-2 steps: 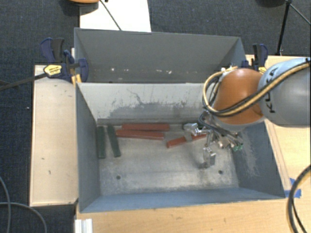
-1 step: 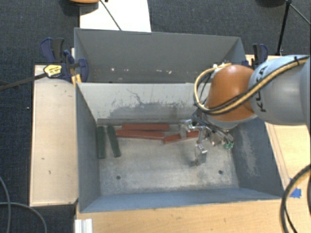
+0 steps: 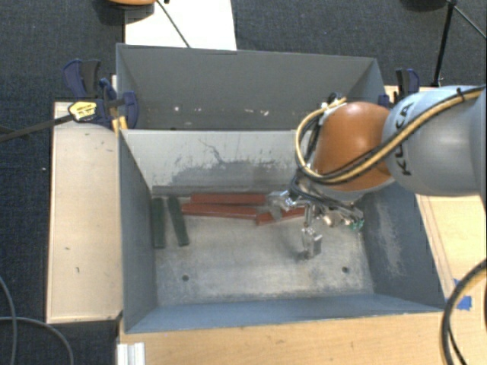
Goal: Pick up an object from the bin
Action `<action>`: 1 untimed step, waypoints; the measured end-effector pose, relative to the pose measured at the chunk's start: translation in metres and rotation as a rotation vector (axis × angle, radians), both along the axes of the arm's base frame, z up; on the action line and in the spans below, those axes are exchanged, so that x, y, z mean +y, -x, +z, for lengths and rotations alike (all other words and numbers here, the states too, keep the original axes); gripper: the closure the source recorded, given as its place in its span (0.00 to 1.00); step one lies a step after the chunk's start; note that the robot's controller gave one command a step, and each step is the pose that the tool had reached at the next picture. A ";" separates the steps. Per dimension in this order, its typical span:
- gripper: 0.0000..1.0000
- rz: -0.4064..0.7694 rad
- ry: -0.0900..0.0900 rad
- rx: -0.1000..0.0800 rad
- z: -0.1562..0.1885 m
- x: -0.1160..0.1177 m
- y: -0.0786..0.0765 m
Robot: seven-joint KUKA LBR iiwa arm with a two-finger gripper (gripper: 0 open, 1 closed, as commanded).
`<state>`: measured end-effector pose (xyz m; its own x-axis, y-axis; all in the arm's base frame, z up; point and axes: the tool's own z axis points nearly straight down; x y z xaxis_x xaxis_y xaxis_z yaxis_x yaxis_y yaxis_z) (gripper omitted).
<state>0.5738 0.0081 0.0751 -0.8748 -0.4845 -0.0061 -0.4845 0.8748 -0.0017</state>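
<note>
Hanging low over the bin (image 3: 243, 280) floor, the gripper (image 3: 310, 245) sits just beside the long reddish-brown bars (image 3: 224, 204); I cannot tell whether it is open or closed.

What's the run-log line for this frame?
tool: low over grey metal bin floor, right of centre | nearest: long reddish-brown flat bars, just left | far left: two dark green short bars

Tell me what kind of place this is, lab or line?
Probably a robot grasping test cell in a lab: a KUKA arm reaches into a grey metal bin, its tool low over the floor near red sticks and two dark bars.
</note>
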 end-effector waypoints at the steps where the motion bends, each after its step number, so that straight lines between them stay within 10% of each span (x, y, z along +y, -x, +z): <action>1: 0.00 -0.250 -0.002 0.000 0.000 0.011 -0.009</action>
<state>0.5823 0.0188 0.0754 -0.9675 -0.2528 -0.0065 -0.2528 0.9675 0.0000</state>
